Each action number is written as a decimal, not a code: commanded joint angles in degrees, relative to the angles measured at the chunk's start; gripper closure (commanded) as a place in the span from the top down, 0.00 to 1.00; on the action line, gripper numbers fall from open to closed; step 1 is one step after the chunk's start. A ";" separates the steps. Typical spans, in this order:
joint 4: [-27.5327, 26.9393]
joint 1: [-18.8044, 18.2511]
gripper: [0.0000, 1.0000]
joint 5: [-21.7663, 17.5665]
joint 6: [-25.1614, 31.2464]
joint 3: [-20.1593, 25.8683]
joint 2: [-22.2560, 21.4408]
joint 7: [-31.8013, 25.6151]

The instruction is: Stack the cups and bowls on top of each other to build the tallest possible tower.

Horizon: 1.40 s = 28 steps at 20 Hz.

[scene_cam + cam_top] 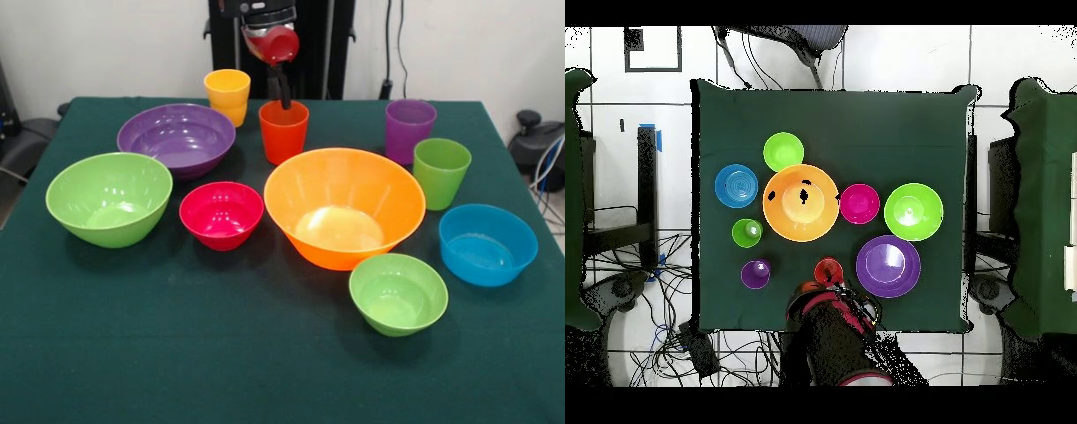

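Small light green bowl nearest, 5 bowls behind; fingers in orange cup, spread indiscernible.

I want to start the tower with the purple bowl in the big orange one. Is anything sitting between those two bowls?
The magenta-red bowl lies partly in the gap between the purple bowl and the orange bowl, and the orange cup stands just behind that line. A lifted carry should clear both.
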 commanded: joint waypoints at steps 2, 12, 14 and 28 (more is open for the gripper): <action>-5.82 4.04 1.00 -0.88 5.43 -0.60 7.25 -3.33; -8.91 8.27 1.00 -0.85 5.48 -5.47 11.79 -2.95; -9.27 8.66 1.00 -0.84 5.60 -5.98 12.32 -2.90; -9.52 8.03 1.00 -0.28 5.16 -5.49 12.43 -2.82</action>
